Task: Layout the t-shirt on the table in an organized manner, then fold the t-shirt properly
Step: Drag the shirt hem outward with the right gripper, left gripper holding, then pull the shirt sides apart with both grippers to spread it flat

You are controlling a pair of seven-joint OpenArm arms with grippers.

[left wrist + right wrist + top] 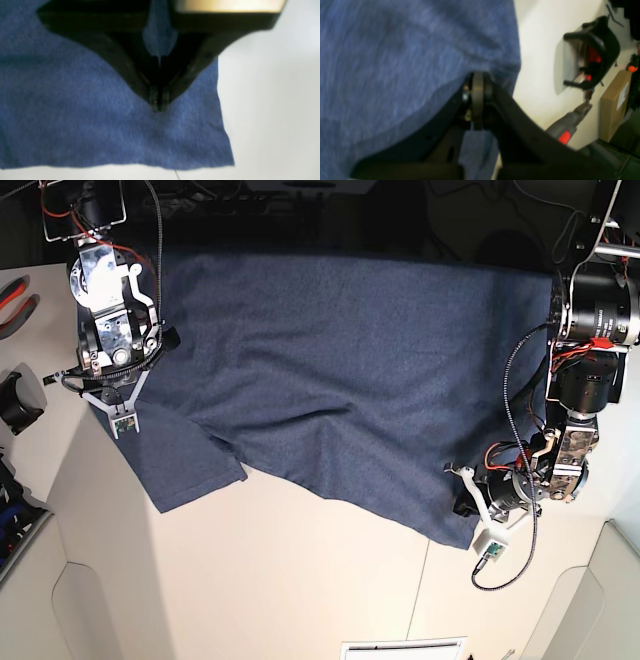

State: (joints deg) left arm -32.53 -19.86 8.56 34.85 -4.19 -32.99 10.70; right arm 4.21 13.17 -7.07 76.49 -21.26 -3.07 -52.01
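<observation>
The slate-blue t-shirt (340, 370) lies spread across the far half of the white table (300, 580), with one sleeve (190, 465) pointing toward the front left. No lettering shows. My right gripper (477, 82) is shut on the shirt's left edge, and cloth (395, 62) lies beneath its fingers. In the base view the right gripper (160, 338) sits at that left edge. My left gripper (157, 105) is shut, pinching the fabric (75, 112) near a lower corner (225, 160). In the base view the left gripper (466, 502) is at the shirt's front right corner.
Red-handled pliers (15, 295) and a black round object (15, 400) lie on the table's left side. The right wrist view also shows the pliers (567, 125) and a cardboard box (612, 105). Raised white corner panels (100, 610) flank the front. A white sheet (405, 648) lies at the front edge.
</observation>
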